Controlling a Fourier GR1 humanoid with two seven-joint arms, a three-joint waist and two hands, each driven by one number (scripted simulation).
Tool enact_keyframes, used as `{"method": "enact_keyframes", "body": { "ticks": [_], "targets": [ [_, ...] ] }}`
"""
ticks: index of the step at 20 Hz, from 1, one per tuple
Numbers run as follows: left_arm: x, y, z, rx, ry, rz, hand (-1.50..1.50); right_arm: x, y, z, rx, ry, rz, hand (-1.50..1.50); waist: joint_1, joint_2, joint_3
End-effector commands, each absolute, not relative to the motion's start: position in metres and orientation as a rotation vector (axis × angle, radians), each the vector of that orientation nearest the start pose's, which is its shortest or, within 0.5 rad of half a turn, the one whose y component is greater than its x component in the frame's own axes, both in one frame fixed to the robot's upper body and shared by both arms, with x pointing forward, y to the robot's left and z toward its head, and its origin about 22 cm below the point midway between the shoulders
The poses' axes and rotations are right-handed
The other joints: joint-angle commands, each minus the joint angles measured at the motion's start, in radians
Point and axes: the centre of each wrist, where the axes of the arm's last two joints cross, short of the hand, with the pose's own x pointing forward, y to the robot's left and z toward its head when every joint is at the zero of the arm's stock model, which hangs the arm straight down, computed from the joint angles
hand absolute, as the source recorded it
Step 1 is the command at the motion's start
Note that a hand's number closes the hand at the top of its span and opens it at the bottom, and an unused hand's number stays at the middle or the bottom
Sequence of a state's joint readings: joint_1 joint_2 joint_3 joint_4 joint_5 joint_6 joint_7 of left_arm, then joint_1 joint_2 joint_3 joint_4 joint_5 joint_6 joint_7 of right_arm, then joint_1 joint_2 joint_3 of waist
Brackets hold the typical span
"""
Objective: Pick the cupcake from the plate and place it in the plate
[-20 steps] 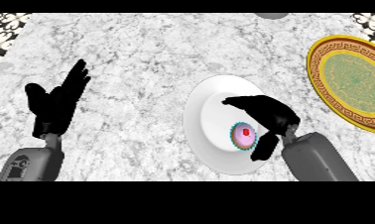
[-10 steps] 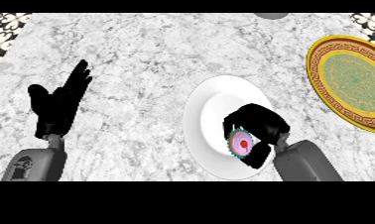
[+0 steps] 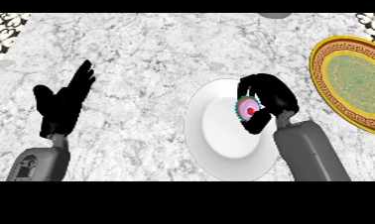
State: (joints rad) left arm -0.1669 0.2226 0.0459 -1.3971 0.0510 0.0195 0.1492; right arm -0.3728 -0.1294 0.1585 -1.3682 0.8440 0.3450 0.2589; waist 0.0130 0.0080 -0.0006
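You had the right robot hand [image 3: 267,100] curled around the one cupcake [image 3: 248,110], partly hiding it, over the white plate [image 3: 219,134]. To its right lay a second, gold-rimmed plate [image 3: 344,82], cut off at the edge. The left robot hand [image 3: 64,101] rested open above the marble worktop [image 3: 161,59].

A white and grey marbled stone counter [image 3: 147,59] fills almost the whole view, seen from steeply above under even, bright light. At the upper left [image 3: 11,32] and upper right [image 3: 365,19] corners, a black-and-white ornamental patterned surface shows beyond the counter's edges. A small grey rounded shape [image 3: 275,15] sits at the top edge, cut off by the frame, too little showing to identify.
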Motion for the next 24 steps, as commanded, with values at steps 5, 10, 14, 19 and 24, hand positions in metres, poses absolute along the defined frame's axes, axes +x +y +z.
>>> {"method": "enact_keyframes", "body": {
  "ticks": [5, 10, 14, 19, 24],
  "targets": [
    [0.290, 0.277, 0.030, 0.147, -1.441, -0.112, 0.00, 0.372, -0.183, 0.112, -1.147, -1.234, 0.586, 1.50, 0.027, -0.001, 0.001],
    [0.292, 0.280, 0.027, 0.160, -1.413, -0.100, 0.00, 0.386, -0.187, 0.154, -1.495, -1.279, 0.365, 1.50, 0.012, -0.003, 0.000],
    [0.288, 0.278, 0.023, 0.165, -1.405, -0.073, 0.00, 0.397, -0.185, 0.146, -1.572, -1.203, 0.220, 1.50, 0.006, -0.004, 0.000],
    [0.277, 0.288, 0.017, 0.172, -1.421, -0.091, 0.00, 0.396, -0.241, 0.136, -1.550, -1.168, 0.067, 1.50, -0.006, -0.006, 0.001],
    [0.295, 0.286, 0.031, 0.169, -1.401, -0.089, 0.00, 0.386, -0.282, 0.124, -1.533, -1.148, 0.005, 1.50, -0.012, -0.007, 0.001]
  ]
}}
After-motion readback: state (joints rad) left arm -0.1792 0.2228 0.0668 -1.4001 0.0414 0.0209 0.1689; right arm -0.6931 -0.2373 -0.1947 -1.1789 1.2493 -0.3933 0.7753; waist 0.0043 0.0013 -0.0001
